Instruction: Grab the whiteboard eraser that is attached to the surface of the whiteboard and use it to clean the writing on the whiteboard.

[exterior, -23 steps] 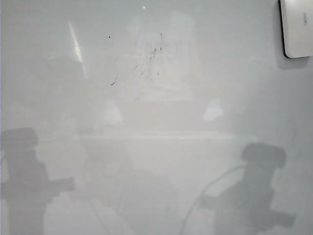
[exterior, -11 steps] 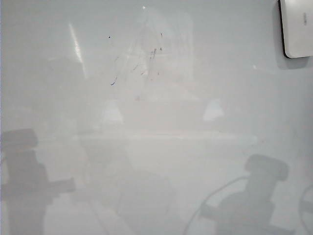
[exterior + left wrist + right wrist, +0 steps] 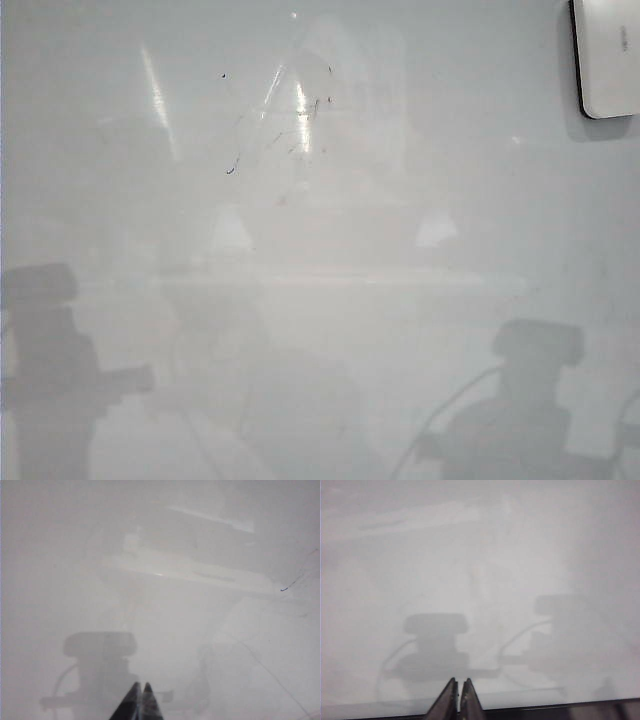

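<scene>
The whiteboard [image 3: 450, 180] fills the exterior view, glossy and pale grey. Faint smeared writing [image 3: 312, 108] and a small blue stroke [image 3: 231, 169] sit at its upper middle. The whiteboard eraser [image 3: 608, 55], white with a dark edge, clings to the top right corner, partly cut off by the frame. Neither gripper shows in the exterior view, only their shadows at lower left and lower right. In the left wrist view my left gripper [image 3: 140, 686] is shut and empty over bare board [image 3: 165, 610], with a blue stroke [image 3: 284, 589] far off. My right gripper [image 3: 460, 681] is shut on nothing, over bare board [image 3: 470, 555].
A dark border of the board [image 3: 560, 711] runs just behind the right gripper's tips. Bright glare streaks [image 3: 300, 105] lie across the writing. Reflections of a frame and cables show dimly in the board's middle [image 3: 330, 230].
The right arm's shadow at lower right has slid slightly down the board. New glare streaks have appeared over the writing. The left arm's shadow has stayed put.
</scene>
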`<state>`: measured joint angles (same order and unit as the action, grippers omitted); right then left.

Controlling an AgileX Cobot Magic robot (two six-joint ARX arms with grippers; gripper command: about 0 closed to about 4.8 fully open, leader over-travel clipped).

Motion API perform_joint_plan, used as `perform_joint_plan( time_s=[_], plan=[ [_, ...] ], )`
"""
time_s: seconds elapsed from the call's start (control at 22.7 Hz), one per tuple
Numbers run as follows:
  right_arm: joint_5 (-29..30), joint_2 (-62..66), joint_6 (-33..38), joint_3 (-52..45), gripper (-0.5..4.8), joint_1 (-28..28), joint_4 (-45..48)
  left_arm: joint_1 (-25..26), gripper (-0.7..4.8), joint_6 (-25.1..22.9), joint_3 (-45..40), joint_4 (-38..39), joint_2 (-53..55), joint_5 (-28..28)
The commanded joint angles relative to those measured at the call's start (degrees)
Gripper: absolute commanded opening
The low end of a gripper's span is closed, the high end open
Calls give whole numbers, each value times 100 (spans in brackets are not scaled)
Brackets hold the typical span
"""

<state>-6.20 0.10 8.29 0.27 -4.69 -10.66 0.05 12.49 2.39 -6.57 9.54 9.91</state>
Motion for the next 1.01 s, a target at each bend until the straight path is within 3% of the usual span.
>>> perform_joint_plan(
  time_s=[0.04,0.18,0.53,1.01],
  plan=[
    [-131,-11,-664,-22,32,153,437,-9,-6,-2,15,-52,0,33],
    [-7,-11,-717,-22,32,420,1014,-9,-5,-2,15,-50,0,35],
    [612,-11,-894,-22,32,417,1268,-9,-5,-2,15,-42,0,35],
    [623,-11,-872,-22,32,417,1217,-9,-5,-2,15,-35,0,35]
  ],
)
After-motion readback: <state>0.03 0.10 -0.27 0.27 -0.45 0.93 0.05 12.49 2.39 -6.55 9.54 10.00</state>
